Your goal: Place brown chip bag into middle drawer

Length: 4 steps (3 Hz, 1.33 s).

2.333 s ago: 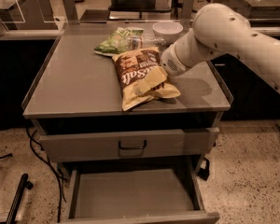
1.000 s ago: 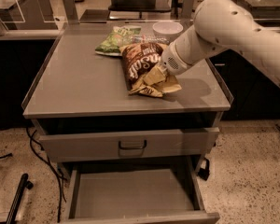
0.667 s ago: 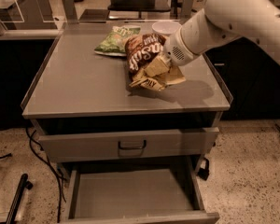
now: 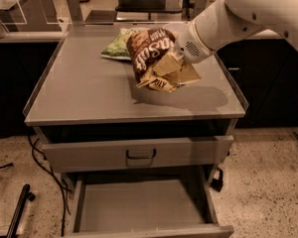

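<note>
Pincer [image 4: 177,59] grips the brown chip bag [image 4: 150,51], raised above the tabletop [image 4: 79,88]. Middle drawer [image 4: 139,206] stands open below

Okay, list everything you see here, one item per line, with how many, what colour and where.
brown chip bag: one, dark brown with cream end, held above the cabinet top
green chip bag: one, green, rear of the top
cabinet top: one, grey
handled drawer: one, grey, under the top
middle drawer: one, grey, open at the bottom
cables: black, floor at left
arm: one, white, from right
gripper: one, shut on the bag's cream end
</note>
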Motion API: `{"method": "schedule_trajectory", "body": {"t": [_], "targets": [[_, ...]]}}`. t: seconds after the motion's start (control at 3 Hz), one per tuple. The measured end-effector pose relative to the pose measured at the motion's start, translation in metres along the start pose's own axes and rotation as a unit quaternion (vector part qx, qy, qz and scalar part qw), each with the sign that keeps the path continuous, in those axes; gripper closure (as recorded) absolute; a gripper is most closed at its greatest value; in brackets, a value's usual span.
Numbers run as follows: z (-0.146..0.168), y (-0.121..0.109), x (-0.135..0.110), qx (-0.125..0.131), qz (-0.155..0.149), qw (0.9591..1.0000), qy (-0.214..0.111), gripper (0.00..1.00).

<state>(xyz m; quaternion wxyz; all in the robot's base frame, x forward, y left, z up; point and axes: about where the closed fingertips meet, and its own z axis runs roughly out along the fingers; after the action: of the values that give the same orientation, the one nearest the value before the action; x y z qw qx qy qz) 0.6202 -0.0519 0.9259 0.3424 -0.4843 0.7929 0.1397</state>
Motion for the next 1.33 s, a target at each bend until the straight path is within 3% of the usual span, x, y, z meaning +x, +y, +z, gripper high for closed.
{"method": "schedule_trajectory", "body": {"t": [0.33,0.67,1.0,1.33], "targets": [[-0.011,0.007,0.002,-0.020,-0.033,0.9993,-0.003,1.00],[-0.053,0.041,0.010,-0.082,-0.109,0.9902,-0.026,1.00],[-0.085,0.069,0.021,-0.138,-0.170,0.9750,-0.039,1.00],[-0.086,0.076,0.026,-0.151,-0.184,0.9707,-0.035,1.00]]}}
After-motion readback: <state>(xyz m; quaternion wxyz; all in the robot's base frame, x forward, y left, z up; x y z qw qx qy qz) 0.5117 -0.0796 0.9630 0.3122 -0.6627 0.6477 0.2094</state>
